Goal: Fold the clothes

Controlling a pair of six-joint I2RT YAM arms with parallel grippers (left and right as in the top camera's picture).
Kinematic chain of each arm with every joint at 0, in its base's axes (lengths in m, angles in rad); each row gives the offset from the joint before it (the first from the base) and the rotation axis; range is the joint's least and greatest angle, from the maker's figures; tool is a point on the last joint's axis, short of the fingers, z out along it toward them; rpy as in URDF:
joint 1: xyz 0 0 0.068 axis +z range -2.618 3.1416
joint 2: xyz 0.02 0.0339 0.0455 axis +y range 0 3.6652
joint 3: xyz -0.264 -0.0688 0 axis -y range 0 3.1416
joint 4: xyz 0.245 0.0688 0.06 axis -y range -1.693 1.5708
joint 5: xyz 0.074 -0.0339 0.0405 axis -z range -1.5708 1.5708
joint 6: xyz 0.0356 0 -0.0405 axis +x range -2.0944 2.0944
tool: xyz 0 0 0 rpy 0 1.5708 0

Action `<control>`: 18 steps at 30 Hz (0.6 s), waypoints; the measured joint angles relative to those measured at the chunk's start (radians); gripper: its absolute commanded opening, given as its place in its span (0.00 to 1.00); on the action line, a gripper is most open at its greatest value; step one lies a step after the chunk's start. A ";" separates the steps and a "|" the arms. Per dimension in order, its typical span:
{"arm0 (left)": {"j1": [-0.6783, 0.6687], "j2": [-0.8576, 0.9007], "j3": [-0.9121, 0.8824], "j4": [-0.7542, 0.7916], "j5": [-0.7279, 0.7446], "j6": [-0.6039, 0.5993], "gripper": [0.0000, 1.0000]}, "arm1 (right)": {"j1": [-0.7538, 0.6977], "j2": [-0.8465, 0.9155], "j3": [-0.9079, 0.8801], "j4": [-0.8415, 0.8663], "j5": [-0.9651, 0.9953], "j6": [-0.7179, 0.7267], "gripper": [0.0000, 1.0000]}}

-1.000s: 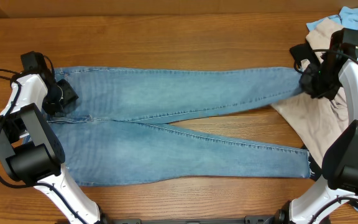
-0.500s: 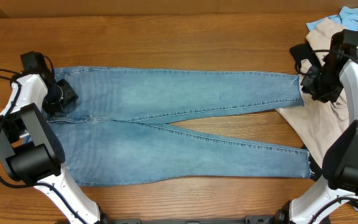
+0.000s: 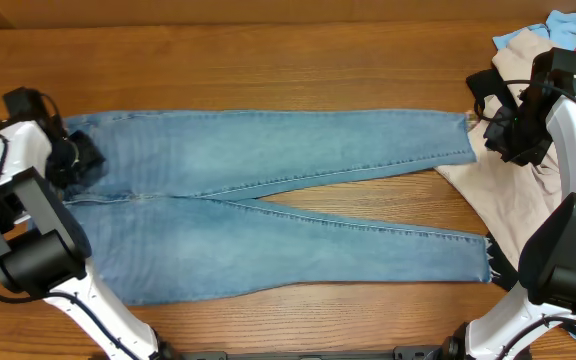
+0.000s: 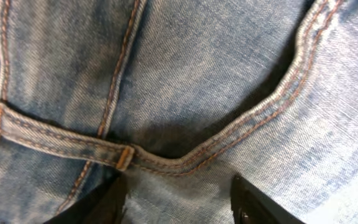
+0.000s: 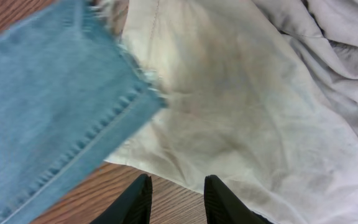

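Jeans point(image 3: 268, 190) lie flat on the table point(image 3: 268, 60), light blue denim, the two long legs splayed in a narrow V that opens toward the beige garment point(image 3: 513, 195). The waistband point(image 4: 166, 155) is at the end farthest from the beige garment. The far leg's frayed hem point(image 5: 129, 74) lies right over the beige garment's edge, touching it, and the near leg's hem point(image 3: 488, 262) ends just beside it.

The left gripper point(image 3: 76, 160) is at the waistband, and its wrist view shows a finger on either side of a puckered ridge of denim beside a belt loop point(image 4: 61, 140). I judge it is pinched onto the jeans. The right gripper point(image 5: 178, 199) hangs over the beige garment's edge, just off the frayed hem, with the fingers a narrow gap apart and nothing between them.

Here's the worry: the hem and the beige garment overlap, so a grab there could take both cloths and drag the wrong one into the fold. The fringe is thin, too. Pinch only the threads and I'd expect the leg to slip free.

The splayed legs are another risk. If the jeans get folded as they lie, the edges won't line up. The waist is also held at just one point, so a hard pull could bunch it instead of moving it flat.
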 measured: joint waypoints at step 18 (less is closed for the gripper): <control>-0.113 0.029 0.371 -0.419 0.043 0.019 0.55 | 0.000 0.000 0.000 -0.038 -0.003 -0.023 0.56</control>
